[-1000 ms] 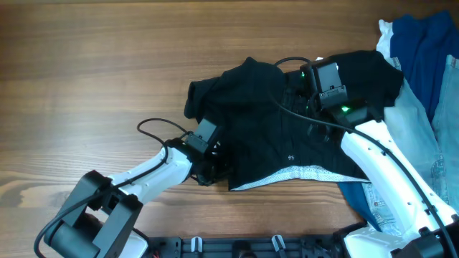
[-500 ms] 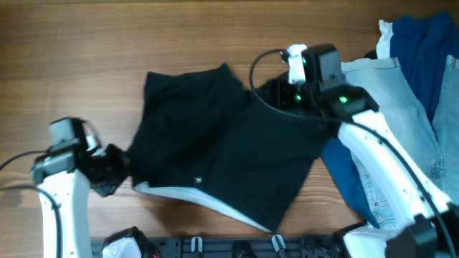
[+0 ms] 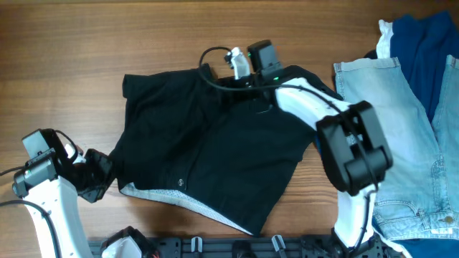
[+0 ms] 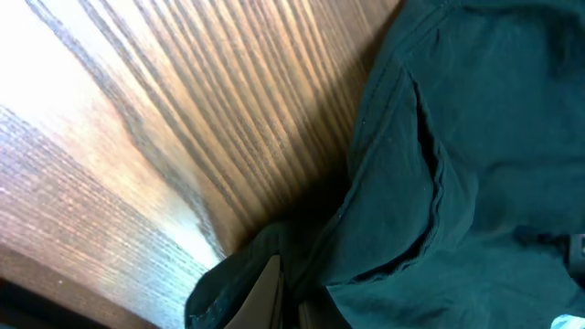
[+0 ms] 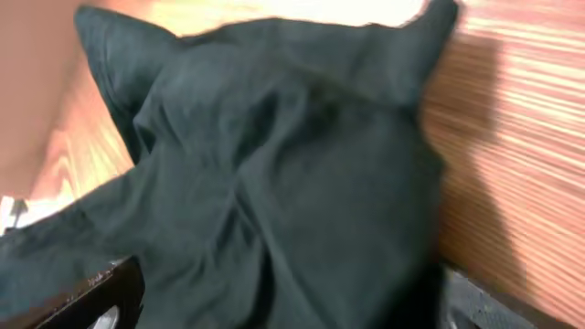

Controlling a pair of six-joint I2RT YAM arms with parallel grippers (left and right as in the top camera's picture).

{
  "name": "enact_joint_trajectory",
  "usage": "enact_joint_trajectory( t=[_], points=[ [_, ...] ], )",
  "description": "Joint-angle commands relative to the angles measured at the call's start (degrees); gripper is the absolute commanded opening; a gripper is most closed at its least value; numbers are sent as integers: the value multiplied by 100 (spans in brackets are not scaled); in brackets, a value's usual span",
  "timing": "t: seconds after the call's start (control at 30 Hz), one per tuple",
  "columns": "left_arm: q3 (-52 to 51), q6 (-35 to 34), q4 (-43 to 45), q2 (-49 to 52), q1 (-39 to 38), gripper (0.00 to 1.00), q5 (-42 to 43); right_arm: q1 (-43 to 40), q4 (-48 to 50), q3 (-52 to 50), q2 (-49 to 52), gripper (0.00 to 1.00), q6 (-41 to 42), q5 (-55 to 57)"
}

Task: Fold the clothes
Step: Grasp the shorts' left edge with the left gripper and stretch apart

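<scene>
Black shorts (image 3: pixel 215 143): spread open and unfolded across the middle of the table (image 3: pixel 72 43), skewed, with 1 lower corner running toward the front edge.
Left gripper (image 3: pixel 106 172): at the shorts' left lower corner. In the left wrist view the cloth bunches tightly around the dark fingers (image 4: pixel 266 291), so the jaws look closed on that corner.
Right gripper (image 3: pixel 240 77): at the shorts' far edge. Its own camera is filled with dark cloth, and I cannot tell whether the fingers are pinching it or merely lying on it.
Other clothes: the light-blue jeans (image 3: pixel 387 122) lie just beside the shorts on the right, and the dark blue cloth (image 3: pixel 423 43) lies beyond them.
Risk, slip: the left grip seems to hold only a small bunch, so a hard pull could slide the thin fabric out.
Risk, skew: uneven pulls from the 2 arms would likely crease the cloth diagonally and spoil a straight fold line.
Risk, snag: the right arm crosses close to the jeans, so a wide sweep could drag them along.
Fabric: matte black, thin and limp, with soft ridges and a raised seam.
Details: a small round metal button and a pale speckled lining (image 3: pixel 161 195) along the near hem.
Table surface: smooth wood grain with a light sheen, so probably low friction.
</scene>
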Motion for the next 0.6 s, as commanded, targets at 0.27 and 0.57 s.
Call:
enact_joint_trajectory(
  t=[0.27,0.57],
  points=[
    [55,101,1716,-66,37,4,372,-549,586,170,-280,4,1239,192],
    [566,-623,4323,-2,-450,4,1029,-1005,-251,177,-2785,51,1300,1405]
  ],
)
